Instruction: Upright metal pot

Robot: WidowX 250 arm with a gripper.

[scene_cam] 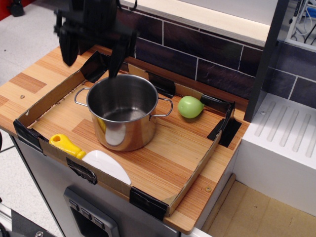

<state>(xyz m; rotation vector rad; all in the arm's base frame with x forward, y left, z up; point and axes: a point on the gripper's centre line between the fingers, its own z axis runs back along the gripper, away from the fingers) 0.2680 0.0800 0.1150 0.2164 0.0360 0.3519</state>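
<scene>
The metal pot (123, 114) stands upright on the wooden tray floor, mouth up, its two wire loop handles out to the left and right. My gripper (91, 54) hangs above and behind the pot's left rim. Its two black fingers are spread wide apart and hold nothing. One finger (68, 45) is over the tray's left wall, the other finger (117, 57) is over the pot's back rim. Neither touches the pot.
A green fruit (190, 106) lies right of the pot. A yellow-handled white spatula (94, 157) lies on the tray's front wall (163, 202). The dark tiled wall (197, 47) runs behind. A white drainer (286, 143) is at the right.
</scene>
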